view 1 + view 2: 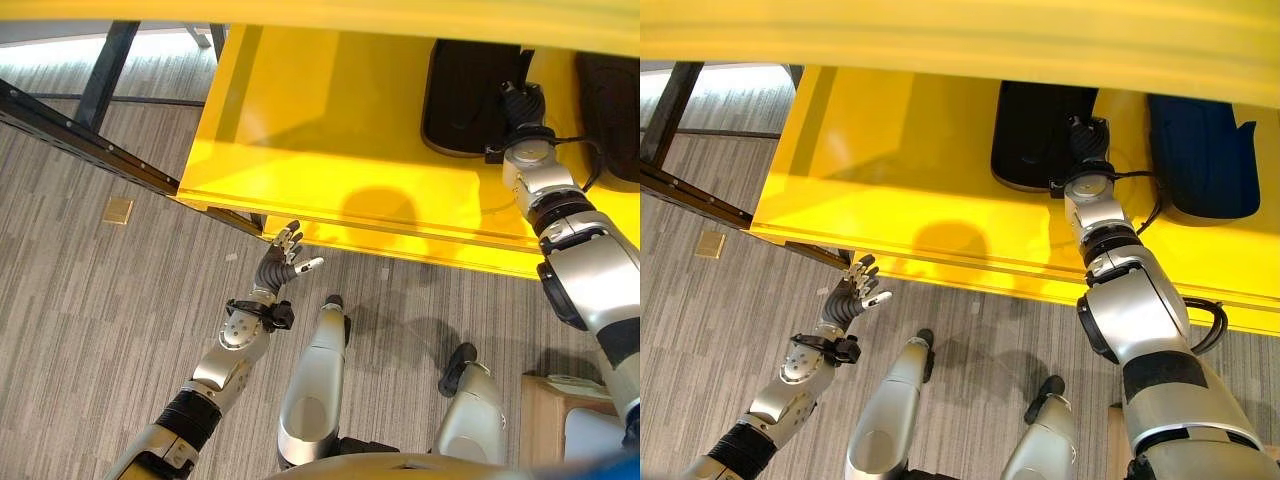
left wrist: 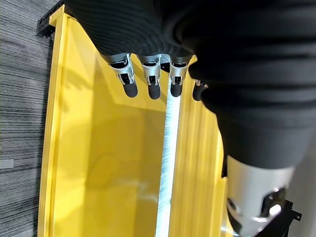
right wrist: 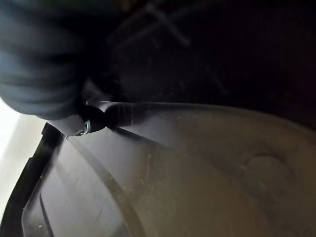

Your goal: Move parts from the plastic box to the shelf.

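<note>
A bright yellow flat metal shelf (image 1: 330, 120) spans the upper part of the head views, mounted on a dark metal frame (image 1: 90, 140) that stands on grey striped carpet floor (image 1: 90, 290). Two moulded plastic parts lie on the shelf, a black one (image 1: 1035, 130) under the right hand (image 1: 1087, 140) and a dark blue one just beside it. That hand's fingers are curled. The left hand (image 1: 281, 260) hangs below the shelf's front edge, fingers spread, holding nothing. A small brass floor plate (image 1: 118, 210) sits in the carpet.
</note>
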{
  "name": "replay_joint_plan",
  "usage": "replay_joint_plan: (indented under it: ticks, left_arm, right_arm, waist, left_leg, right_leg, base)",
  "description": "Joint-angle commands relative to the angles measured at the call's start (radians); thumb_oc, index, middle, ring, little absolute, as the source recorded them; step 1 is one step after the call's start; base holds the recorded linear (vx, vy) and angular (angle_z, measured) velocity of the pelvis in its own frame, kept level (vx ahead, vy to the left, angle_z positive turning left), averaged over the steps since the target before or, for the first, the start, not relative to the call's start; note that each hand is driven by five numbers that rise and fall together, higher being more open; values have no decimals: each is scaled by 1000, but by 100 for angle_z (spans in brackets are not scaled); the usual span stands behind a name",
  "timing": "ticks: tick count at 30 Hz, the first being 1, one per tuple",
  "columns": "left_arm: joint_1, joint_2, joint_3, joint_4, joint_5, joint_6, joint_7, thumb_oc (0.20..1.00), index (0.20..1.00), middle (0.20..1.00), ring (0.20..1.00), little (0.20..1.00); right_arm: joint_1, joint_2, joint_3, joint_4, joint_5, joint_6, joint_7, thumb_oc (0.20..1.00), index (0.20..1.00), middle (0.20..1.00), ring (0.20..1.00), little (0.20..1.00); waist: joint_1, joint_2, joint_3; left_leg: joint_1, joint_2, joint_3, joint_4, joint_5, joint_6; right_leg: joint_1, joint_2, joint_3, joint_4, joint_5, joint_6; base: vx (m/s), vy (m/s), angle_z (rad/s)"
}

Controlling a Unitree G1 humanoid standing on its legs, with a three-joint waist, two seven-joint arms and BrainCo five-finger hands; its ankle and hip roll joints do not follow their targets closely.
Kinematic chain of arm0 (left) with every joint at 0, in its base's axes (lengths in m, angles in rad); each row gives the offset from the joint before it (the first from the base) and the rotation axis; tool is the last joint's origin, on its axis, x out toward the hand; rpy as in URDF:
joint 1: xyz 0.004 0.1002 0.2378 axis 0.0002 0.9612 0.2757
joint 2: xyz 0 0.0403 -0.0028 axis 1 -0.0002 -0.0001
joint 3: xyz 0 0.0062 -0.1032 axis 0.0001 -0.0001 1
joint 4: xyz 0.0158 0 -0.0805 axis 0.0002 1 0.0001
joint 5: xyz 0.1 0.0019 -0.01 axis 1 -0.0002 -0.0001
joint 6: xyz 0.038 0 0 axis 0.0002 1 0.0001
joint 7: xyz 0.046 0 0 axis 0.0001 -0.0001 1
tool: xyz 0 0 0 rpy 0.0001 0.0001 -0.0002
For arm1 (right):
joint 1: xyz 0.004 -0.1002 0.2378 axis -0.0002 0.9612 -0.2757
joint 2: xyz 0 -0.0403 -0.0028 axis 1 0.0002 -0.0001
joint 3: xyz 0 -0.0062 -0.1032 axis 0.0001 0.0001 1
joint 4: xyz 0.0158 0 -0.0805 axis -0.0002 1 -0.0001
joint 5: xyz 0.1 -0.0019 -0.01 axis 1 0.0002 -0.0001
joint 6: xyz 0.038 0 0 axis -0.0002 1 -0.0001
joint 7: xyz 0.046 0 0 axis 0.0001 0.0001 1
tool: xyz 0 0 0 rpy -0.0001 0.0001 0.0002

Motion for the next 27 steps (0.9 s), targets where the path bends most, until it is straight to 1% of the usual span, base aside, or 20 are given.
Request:
replay_joint_plan:
  ticks: [1, 14, 23, 25, 27]
  left_arm:
    - [-31, 48, -14, -73, -22, -64, 11, 1000, 1000, 1000, 1000, 1000]
    - [-45, 43, -28, -73, -22, -64, 16, 1000, 1000, 1000, 1000, 1000]
    - [-41, 43, -23, -68, -21, -66, 17, 1000, 1000, 1000, 1000, 1000]
    - [-39, 38, -16, -63, -22, -69, 19, 1000, 1000, 1000, 1000, 1000]
    - [-37, 37, -16, -64, -20, -70, 21, 1000, 1000, 1000, 1000, 1000]
  right_arm:
    - [-113, -3, -65, 15, 50, -67, -17, 200, 200, 200, 200, 200]
    - [-87, 28, -91, 30, 62, -64, -21, 200, 200, 200, 200, 200]
    - [-79, 40, -53, 25, 0, -51, -12, 200, 200, 200, 200, 200]
    - [-67, 46, -27, 22, -47, -43, -5, 200, 200, 200, 200, 200]
    - [-64, 47, -22, 20, -55, -42, -8, 200, 200, 200, 200, 200]
  waist:
    - [25, -7, 3]
    - [25, -3, 12]
    - [24, -3, 18]
    - [21, -7, 21]
    - [20, -8, 22]
  left_leg:
    - [-8, 44, -18, -16, 41, 6]
    - [-10, 42, -16, -9, 38, 9]
    - [-12, 41, -14, -13, 44, 8]
    - [-12, 42, -15, -15, 46, 7]
    - [-13, 43, -15, -15, 47, 6]
  right_leg:
    - [-23, -15, 37, 175, -73, -36]
    - [-30, -15, 43, 176, -70, -36]
    - [-29, -17, 43, 176, -68, -37]
    - [-31, -16, 45, 177, -66, -38]
    - [-31, -16, 44, 178, -67, -38]
  base:
    - [0, 0, 0]
    - [0, 0, 0]
    - [0, 0, 0]
    - [0, 0, 0]
    - [0, 0, 0]
